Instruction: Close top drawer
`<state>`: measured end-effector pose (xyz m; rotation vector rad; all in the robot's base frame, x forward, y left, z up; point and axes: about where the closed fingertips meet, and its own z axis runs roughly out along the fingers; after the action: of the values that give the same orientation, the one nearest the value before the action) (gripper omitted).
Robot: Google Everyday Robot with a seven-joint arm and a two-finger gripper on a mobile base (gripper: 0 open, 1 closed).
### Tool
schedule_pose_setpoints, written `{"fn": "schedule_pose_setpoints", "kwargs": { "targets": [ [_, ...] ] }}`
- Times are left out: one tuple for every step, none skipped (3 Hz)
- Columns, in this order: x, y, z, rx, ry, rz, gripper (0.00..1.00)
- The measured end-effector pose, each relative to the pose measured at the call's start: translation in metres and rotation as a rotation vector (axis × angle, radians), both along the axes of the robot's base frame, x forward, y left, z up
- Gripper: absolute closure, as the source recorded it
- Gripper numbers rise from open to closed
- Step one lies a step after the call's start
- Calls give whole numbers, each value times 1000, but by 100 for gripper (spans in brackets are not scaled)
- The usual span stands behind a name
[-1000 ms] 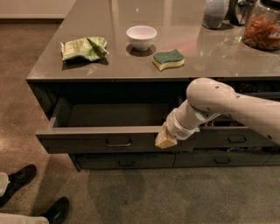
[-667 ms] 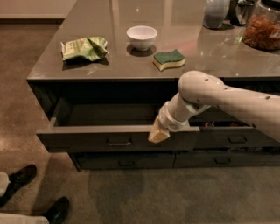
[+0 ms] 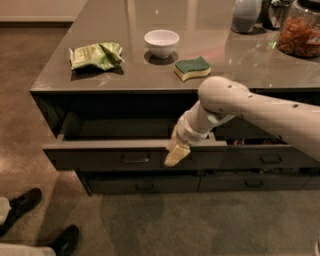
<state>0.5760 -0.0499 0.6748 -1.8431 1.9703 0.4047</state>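
Beneath counter (image 3: pixel 145 75), fingers (image 3: pixel 176 154) against top drawer (image 3: pixel 95 157)

Top drawer (image 3: pixel 100 150) pulled out from under the counter (image 3: pixel 125 80). Gripper (image 3: pixel 176 152) at the drawer's front edge, just right of its handle (image 3: pixel 136 159). Above the drawer, on the counter: bag (image 3: pixel 96 55) left, bowl (image 3: pixel 161 42) behind centre, sponge (image 3: pixel 192 68) right; jug (image 3: pixel 246 15) and jar (image 3: pixel 299 32) far right, behind. Below the drawer: lower drawers (image 3: pixel 145 184). Before the drawer, left, on the floor: shoes (image 3: pixel 65 240).
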Motion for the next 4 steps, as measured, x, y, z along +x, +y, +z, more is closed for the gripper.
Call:
{"fn": "schedule_pose_setpoints", "kwargs": {
  "targets": [
    [-5,1,-1,0,1,1,0],
    [32,24,-2,33,-15,14,0],
    [61,37,1,68,-35,15,0],
    [61,39,2,75,-38,14,0]
  ]
}}
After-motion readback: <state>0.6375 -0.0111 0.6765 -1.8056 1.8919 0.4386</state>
